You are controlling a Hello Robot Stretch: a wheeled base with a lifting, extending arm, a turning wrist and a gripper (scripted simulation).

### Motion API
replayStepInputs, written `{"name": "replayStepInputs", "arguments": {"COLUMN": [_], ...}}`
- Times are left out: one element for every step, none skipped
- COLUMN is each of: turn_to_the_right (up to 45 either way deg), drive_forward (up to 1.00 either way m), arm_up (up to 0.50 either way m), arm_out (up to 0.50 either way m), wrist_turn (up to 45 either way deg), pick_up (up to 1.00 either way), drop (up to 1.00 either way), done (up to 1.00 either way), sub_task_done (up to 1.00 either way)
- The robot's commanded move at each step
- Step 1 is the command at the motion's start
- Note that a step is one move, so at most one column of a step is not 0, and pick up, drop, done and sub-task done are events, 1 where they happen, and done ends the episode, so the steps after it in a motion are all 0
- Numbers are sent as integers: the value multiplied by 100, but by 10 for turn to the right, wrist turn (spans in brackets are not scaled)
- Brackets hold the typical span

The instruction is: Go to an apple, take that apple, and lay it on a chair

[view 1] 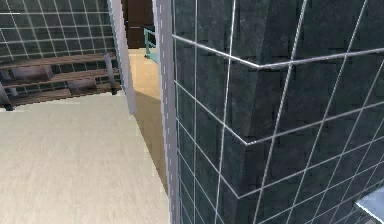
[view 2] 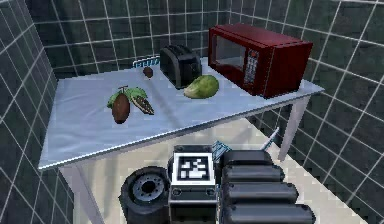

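A yellow-green rounded fruit [view 2: 201, 87], possibly the apple, lies on the pale surface [view 2: 90, 135] in the upper middle of the arm side view. It is just beside a dark toaster [view 2: 180, 64] on its left and near a red microwave [view 2: 258, 57] on its right. Left of centre lies a brown-red thing with green parts [view 2: 128, 102]. The tool [view 2: 143, 193] shows at the bottom edge. I cannot tell how its fingers stand or whether it holds anything. In the forward view, a dark tiled wall [view 1: 290, 120] stands on the right, with beige floor [view 1: 70, 160] at lower left.
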Motion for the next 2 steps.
{"name": "replayStepInputs", "arguments": {"turn_to_the_right": [0, 0], "drive_forward": [0, 0], "arm_up": [0, 0], "arm_out": [48, 0], "wrist_turn": [0, 450], "pick_up": [0, 0], "drop": [0, 0], "done": [0, 0], "sub_task_done": [0, 0]}}
